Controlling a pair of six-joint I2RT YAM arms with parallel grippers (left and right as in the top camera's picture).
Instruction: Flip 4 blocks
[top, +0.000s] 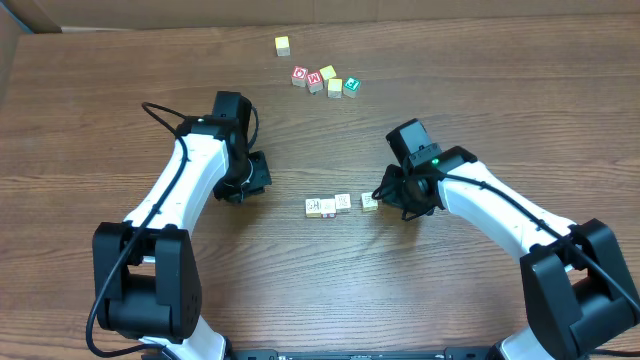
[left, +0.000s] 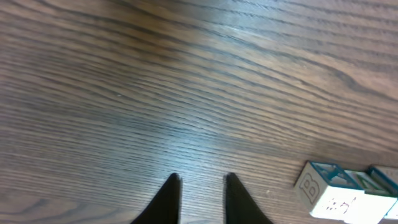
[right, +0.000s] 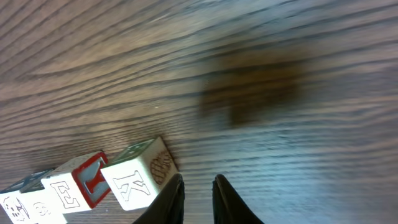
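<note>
1. Blocks (top: 341, 204) sit in a row between both pincers, nearest just left of the right pincer (right: 198, 198).
2. Both pincers, left (left: 203, 198) too, are narrow and empty.
3. I'd widen the right one before tipping.

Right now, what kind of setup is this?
Likely a lab test bench, not a home: a bare wood-grain table, two white robot arms mounted at its near edge, and only small alphabet blocks laid out, with cardboard at the far corner.

Two white arms (top: 175, 185) with black joints, black cables, one green light (top: 435, 159).
</note>
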